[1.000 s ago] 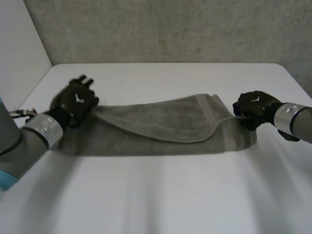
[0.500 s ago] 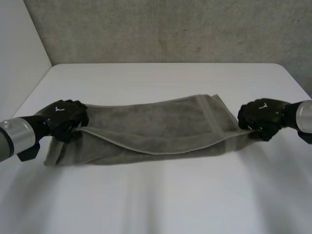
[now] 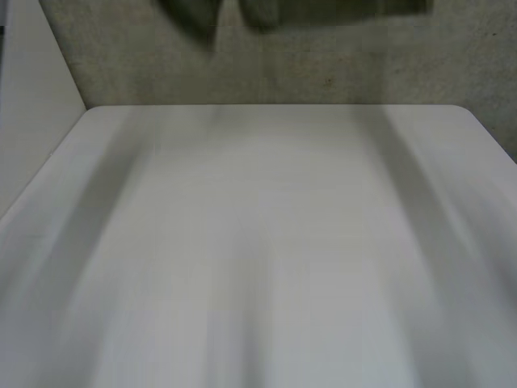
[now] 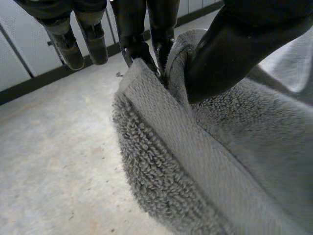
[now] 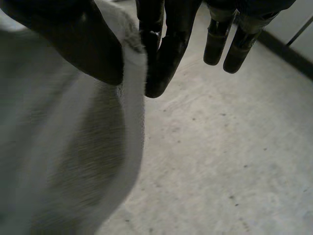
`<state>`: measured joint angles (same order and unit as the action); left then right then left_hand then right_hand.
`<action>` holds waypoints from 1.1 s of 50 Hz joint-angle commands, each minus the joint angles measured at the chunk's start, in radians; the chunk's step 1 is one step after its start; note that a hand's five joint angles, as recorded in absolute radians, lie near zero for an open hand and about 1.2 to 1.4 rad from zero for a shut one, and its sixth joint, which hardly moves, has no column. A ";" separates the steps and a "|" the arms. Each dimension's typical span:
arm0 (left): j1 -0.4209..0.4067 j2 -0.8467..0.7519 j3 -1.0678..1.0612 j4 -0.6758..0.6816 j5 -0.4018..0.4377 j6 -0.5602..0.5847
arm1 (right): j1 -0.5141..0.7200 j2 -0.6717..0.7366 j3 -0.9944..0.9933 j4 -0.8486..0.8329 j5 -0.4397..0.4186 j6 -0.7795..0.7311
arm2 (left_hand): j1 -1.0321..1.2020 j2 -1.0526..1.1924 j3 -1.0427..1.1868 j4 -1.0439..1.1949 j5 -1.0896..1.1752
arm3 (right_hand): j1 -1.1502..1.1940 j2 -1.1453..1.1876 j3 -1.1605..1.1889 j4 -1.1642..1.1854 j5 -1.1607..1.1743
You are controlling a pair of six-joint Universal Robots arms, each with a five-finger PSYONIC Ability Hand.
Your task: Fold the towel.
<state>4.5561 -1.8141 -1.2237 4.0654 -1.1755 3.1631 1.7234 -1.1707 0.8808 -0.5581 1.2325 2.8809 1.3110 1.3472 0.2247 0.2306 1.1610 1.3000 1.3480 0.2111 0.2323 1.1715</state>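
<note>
I held the grey towel (image 3: 323, 8) high above the white table (image 3: 275, 242). My left hand (image 4: 234, 54) pinched its hemmed edge between thumb and fingers, and my right hand (image 5: 168, 49) pinched another edge likewise.

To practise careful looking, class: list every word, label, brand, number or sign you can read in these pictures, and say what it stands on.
None can be read. The grey towel, the black left hand and right hand pinching it, and the white table all carry no words or numbers.
</note>
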 commanded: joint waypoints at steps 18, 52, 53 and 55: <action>0.095 -0.240 -0.441 -0.147 0.373 0.239 | -0.099 0.121 0.541 0.366 -0.323 -0.385 | 0.085 0.049 -0.050 -0.056 0.061 | 0.096 0.048 -0.037 -0.058 0.050; 0.133 -0.103 -0.565 -0.793 0.408 0.630 | -0.323 0.000 0.575 0.759 -0.389 -0.729 | 0.085 0.049 -0.050 -0.056 0.061 | 0.096 0.048 -0.037 -0.058 0.050; 0.133 -0.091 -0.580 -0.819 0.415 0.630 | -0.346 -0.003 0.578 0.789 -0.399 -0.773 | 0.085 0.049 -0.050 -0.056 0.061 | 0.096 0.048 -0.037 -0.058 0.050; 0.132 -0.077 -0.591 -0.845 0.419 0.630 | -0.367 -0.006 0.584 0.832 -0.409 -0.823 | 0.085 0.049 -0.050 -0.056 0.061 | 0.096 0.048 -0.037 -0.058 0.050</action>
<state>4.6900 -1.9327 -1.7685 3.2936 -0.7793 3.7945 1.4326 -1.1687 1.4568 0.1753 0.8666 2.1876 1.3110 1.3516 0.2247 0.2306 1.1647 1.3000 1.3480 0.2111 0.2323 1.1716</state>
